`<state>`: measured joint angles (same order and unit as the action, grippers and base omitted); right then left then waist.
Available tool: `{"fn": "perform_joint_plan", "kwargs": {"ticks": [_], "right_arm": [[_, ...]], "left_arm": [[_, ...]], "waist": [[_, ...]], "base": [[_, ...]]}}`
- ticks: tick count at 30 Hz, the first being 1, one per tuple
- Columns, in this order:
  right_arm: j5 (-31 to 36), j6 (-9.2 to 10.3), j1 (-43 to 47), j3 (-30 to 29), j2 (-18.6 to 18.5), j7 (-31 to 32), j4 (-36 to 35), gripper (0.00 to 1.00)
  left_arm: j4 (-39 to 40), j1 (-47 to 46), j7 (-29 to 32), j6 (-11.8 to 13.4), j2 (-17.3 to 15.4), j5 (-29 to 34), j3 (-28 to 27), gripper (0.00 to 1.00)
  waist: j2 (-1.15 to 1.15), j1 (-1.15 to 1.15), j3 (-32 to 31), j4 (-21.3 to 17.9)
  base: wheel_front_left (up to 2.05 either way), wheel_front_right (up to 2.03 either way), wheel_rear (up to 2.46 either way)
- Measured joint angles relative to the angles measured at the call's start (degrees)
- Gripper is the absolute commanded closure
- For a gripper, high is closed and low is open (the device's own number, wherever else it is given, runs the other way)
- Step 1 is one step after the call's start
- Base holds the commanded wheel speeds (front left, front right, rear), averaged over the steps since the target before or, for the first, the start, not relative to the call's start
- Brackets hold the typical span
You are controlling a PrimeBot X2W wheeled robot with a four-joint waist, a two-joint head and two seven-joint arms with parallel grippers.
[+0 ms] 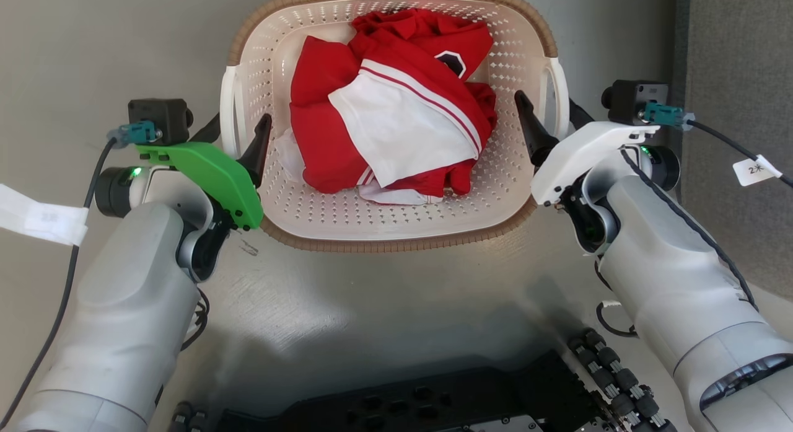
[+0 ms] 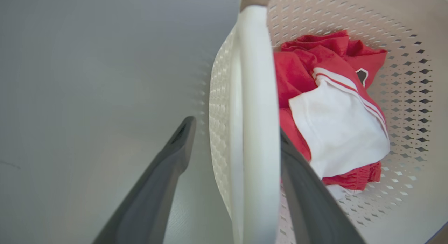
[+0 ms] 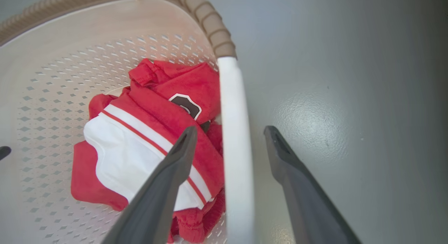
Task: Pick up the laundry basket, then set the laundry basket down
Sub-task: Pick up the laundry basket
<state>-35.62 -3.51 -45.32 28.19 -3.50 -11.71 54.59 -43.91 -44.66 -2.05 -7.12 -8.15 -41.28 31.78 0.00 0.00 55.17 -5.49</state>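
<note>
Head view, biggest thing first: what stands on the grey floor [image 1: 372, 320]?

Our laundry basket [image 1: 396, 246], resting flat, with red and white clothes [image 1: 390, 110] heaped inside it. We judge we're at the pick-up step, with the basket not yet gripped.

And our grippers?

The left gripper [image 1: 241, 119] straddles the basket's left handle [image 2: 257, 97], and the right gripper [image 1: 545, 100] straddles its right handle [image 3: 234, 132]. Each has one finger inside the basket and one outside. Both are spread wide, clamping nothing.

So what does the next move ask of us?

We'd say closing both grippers on the handles together, then raising them evenly. Otherwise the basket could tip and the clothes slide.
</note>
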Motion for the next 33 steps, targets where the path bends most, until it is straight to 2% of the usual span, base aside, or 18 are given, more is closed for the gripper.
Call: {"fn": "perform_joint_plan", "kwargs": {"ticks": [7, 8, 9, 10, 11, 13, 22, 33], "right_arm": [[-2.22, 0.00, -1.61, 2.54, -0.01, -0.01, 0.86, 0.00], [-2.44, 0.00, -1.91, 2.89, -0.01, -0.01, 0.97, 0.05], [-2.66, 0.01, -2.19, 3.27, 0.00, -0.01, 1.15, 0.30], [-2.85, 0.01, -2.40, 3.60, 0.00, -0.02, 1.32, 0.52], [-3.09, 0.08, -2.52, 3.81, -0.03, -0.04, 1.49, 0.66], [-3.81, 0.09, -2.66, 4.10, -0.24, -0.09, 2.05, 1.00], [-4.21, 0.08, -3.53, 7.65, -0.15, -0.37, 3.64, 1.00], [-5.77, -0.03, -3.51, 11.04, -0.10, -0.87, 5.47, 1.00]], "left_arm": [[-0.73, -1.80, -0.03, 0.00, 0.00, -1.13, 1.55, 0.00], [-0.93, -2.00, -0.09, 0.00, 0.00, -1.37, 1.72, 0.13], [-1.16, -2.22, -0.10, 0.00, 0.00, -1.49, 1.87, 0.55], [-1.35, -2.40, -0.27, 0.00, 0.00, -1.74, 2.00, 0.70], [-1.47, -2.50, -0.59, 0.00, 0.00, -1.93, 2.16, 1.00], [-1.51, -2.74, -1.08, 0.00, 0.01, -2.38, 2.75, 1.00], [-3.54, -3.56, -1.79, 0.15, -0.35, -4.61, 5.11, 1.00], [-5.93, -3.23, -2.26, 0.15, -0.32, -7.42, 8.34, 1.00]], "waist": [[0.00, 0.00, 0.47, 0.38], [0.00, 0.00, 0.53, 0.44], [0.00, 0.00, 0.59, 0.51], [0.00, 0.00, 0.64, 0.58], [0.00, 0.00, 0.68, 0.64], [0.00, 0.00, 0.75, 0.76], [0.00, 0.00, -0.14, 1.00], [0.00, 0.00, -4.46, 0.69]], "base": [[0.00, 0.00, 0.00], [0.00, 0.00, 0.00], [0.00, 0.00, 0.00], [0.00, 0.00, 0.00], [0.00, 0.00, 0.00], [0.00, 0.00, 0.00], [0.00, 0.00, 0.00], [0.00, 0.00, 0.00]]}}
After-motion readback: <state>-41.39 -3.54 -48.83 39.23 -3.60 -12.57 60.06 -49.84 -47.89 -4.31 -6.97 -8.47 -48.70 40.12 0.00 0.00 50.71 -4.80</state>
